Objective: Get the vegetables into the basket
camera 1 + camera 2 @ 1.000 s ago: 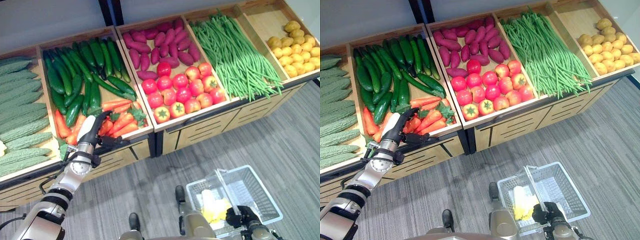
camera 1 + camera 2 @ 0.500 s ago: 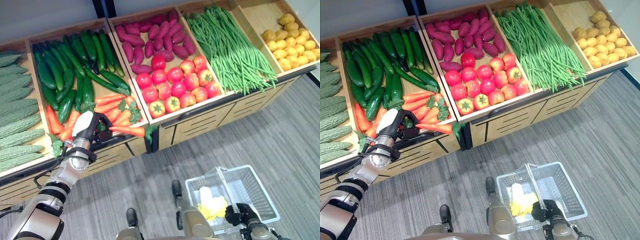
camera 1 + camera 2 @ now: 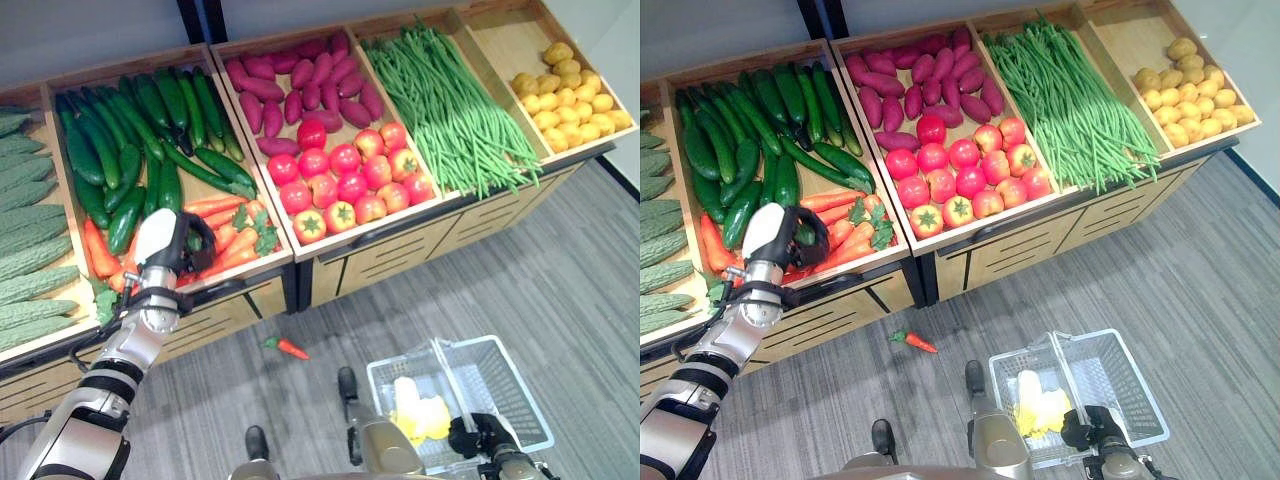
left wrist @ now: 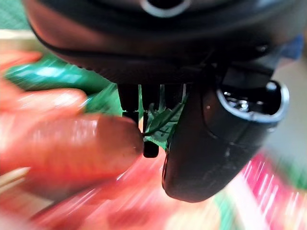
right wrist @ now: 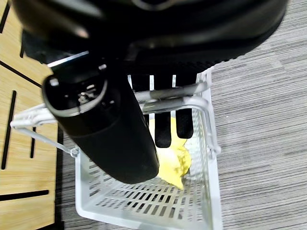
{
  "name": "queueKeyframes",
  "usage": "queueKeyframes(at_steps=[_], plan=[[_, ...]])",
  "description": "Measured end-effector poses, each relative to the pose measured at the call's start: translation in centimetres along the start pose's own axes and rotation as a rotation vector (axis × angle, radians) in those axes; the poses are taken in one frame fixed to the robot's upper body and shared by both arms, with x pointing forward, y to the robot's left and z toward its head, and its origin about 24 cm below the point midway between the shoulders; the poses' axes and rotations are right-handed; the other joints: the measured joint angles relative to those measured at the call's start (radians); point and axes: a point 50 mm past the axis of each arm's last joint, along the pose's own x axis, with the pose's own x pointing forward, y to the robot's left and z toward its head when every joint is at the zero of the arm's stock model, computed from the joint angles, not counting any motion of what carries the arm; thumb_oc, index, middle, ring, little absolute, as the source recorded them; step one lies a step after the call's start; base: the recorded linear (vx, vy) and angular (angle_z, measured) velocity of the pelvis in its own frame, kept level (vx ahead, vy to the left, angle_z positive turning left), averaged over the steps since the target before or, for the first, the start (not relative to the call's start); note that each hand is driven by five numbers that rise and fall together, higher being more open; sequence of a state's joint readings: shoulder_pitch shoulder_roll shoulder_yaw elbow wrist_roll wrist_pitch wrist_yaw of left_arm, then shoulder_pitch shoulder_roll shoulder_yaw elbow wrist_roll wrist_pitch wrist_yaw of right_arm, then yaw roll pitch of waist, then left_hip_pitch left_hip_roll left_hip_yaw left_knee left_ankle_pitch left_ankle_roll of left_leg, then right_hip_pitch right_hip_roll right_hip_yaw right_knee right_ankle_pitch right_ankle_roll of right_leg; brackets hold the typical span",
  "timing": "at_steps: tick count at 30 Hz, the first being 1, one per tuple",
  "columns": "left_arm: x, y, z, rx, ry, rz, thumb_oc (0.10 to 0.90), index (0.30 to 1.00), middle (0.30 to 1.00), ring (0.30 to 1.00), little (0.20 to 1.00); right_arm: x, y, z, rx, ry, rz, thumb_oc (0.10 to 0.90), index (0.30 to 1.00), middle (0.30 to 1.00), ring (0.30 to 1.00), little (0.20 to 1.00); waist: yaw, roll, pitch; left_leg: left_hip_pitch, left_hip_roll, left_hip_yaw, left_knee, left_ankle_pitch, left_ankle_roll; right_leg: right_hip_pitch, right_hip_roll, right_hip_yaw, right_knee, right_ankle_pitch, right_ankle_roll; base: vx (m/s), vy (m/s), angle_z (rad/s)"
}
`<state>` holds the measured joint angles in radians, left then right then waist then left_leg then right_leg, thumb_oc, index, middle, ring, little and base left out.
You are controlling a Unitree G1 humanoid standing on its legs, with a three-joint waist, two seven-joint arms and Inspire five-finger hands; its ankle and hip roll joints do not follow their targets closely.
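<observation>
Wooden produce bins are standing over grey carpeted floor, holding cucumbers, a carrot pile, tomatoes, sweet potatoes, green beans and potatoes. One carrot is lying loose on the carpet in front of the bins, well apart from the white plastic basket, which is holding pale yellow produce. The left hand is sitting over the carrot pile with its fingers curled among carrots and green tops; the left wrist view is showing leaves between finger and thumb and a carrot against the fingers, but whether anything is truly being gripped I cannot tell. The right hand is wrapping its fingers round the basket's handle, keeping the basket low by the floor. To do this pick well, the left hand should probably be closing round a carrot's firm body rather than its leafy top, checking the hold before lifting clear of the bin edge, then carrying it over the basket opening before releasing.
</observation>
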<state>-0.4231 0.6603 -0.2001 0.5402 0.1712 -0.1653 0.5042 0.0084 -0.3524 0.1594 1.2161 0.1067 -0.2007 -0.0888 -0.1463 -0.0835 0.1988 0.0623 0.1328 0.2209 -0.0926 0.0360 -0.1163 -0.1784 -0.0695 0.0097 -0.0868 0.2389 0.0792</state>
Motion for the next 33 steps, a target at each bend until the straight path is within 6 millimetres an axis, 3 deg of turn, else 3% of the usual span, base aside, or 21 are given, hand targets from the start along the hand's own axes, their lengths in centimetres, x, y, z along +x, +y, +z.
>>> queueKeyframes(at_steps=[5,9,16,24,28,33], plan=[[0.8,1.3,2.9,-0.176,-0.077,0.123,0.4,0.3,0.3,0.3,0.3,0.0,0.4,0.2,-0.001,-0.009,0.01,0.4,0.3,0.3,0.3,0.3,-0.002,0.0,-0.004,0.017,-0.002,-0.002,-0.001,-0.004,0.0,0.019,-0.003,-0.001,0.0,-0.013,0.006,0.01,-0.001,0.0],[0.0,0.5,4.7,-0.368,-0.098,0.142,0.4,0.3,0.3,0.3,0.3,-0.1,0.4,-0.2,-0.002,0.003,0.01,0.4,0.3,0.3,0.3,0.3,0.005,0.001,-0.022,0.017,-0.002,-0.005,-0.001,-0.004,0.0,0.02,-0.003,-0.002,0.0,-0.015,0.008,0.0,0.0,0.0],[-1.7,-0.9,5.1,-0.654,-0.026,0.094,0.4,0.3,0.3,0.3,0.3,-0.4,0.4,-1.1,-0.001,0.025,0.009,0.4,0.3,0.3,0.3,0.3,0.003,0.008,-0.047,0.017,-0.004,-0.008,-0.001,-0.004,0.0,0.022,-0.005,-0.004,0.0,-0.015,0.008,0.0,0.0,0.0],[-2.6,-2.0,4.4,-0.864,0.063,0.034,0.4,0.3,0.3,0.3,0.3,-0.6,0.5,-1.6,-0.002,0.04,0.011,0.4,0.3,0.3,0.3,0.3,0.007,0.012,-0.049,0.016,-0.004,-0.017,-0.001,-0.004,0.006,0.023,-0.006,-0.009,0.0,-0.013,0.006,0.0,0.001,0.01],[-2.8,-2.1,4.1,-0.901,0.086,0.017,0.4,0.3,0.3,0.3,0.3,-0.7,0.3,-1.9,-0.004,0.051,0.008,0.4,0.3,0.3,0.3,0.3,0.005,0.03,-0.06,0.016,-0.003,-0.018,-0.001,-0.004,0.006,0.023,-0.006,-0.01,0.0,-0.013,0.006,0.0,0.0,0.0],[-2.8,-2.1,4.2,-0.905,0.079,0.007,0.4,0.3,0.3,0.3,0.3,-0.7,0.3,-2.0,-0.004,0.055,0.009,0.4,0.3,0.3,0.3,0.3,0.007,0.035,-0.062,0.016,-0.003,-0.018,-0.001,-0.004,0.007,0.023,-0.006,-0.01,0.0,-0.013,0.006,0.0,0.0,0.0]])
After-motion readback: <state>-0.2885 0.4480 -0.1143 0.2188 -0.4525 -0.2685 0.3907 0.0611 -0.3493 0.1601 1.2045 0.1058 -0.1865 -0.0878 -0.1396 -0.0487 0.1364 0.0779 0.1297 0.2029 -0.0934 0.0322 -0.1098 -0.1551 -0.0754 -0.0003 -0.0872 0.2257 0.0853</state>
